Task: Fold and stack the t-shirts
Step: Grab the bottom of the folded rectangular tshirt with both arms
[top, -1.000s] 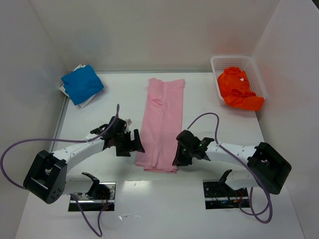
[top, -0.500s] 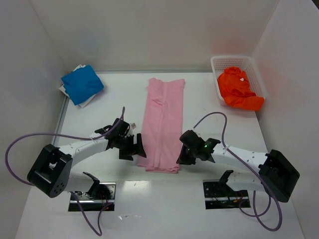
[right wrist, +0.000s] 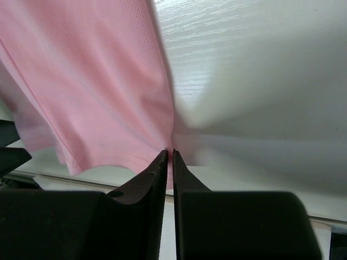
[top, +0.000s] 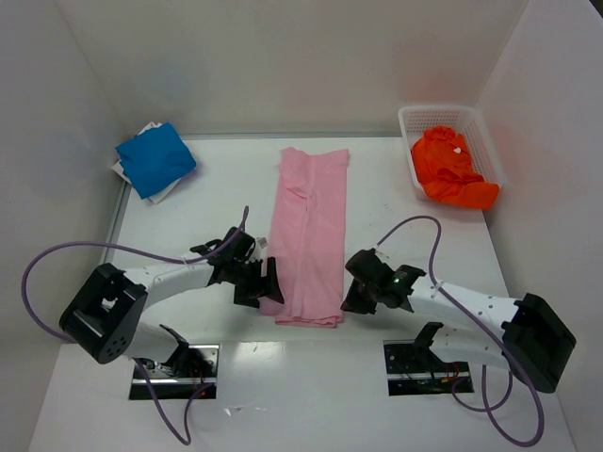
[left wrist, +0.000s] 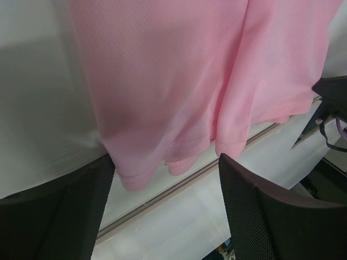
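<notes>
- The left claw is held wide open around the near left corner of the pink t-shirt. No cloth is gripped by it. Its black fingers are covered in tiny bumps.
- The right claw is closed to a thin slit. The right edge of the pink t-shirt is pinched between its tips, close to the hem.
- A line of stitching can be seen along the near hem. Soft layers are stacked there, but how many cannot be told.
- The pink t-shirt is folded into a long, narrow strip. It is laid flat on the smooth white desk and runs from between the claws toward the far side. The cloth is thin, with a fine dotted weave.
- The blue t-shirt is folded into a rough square at the far left corner. Something white is tucked under it and is hard to make out.
- The orange t-shirt is bunched up in a white plastic mesh basket at the far right. Part of it hangs over the near rim.
</notes>
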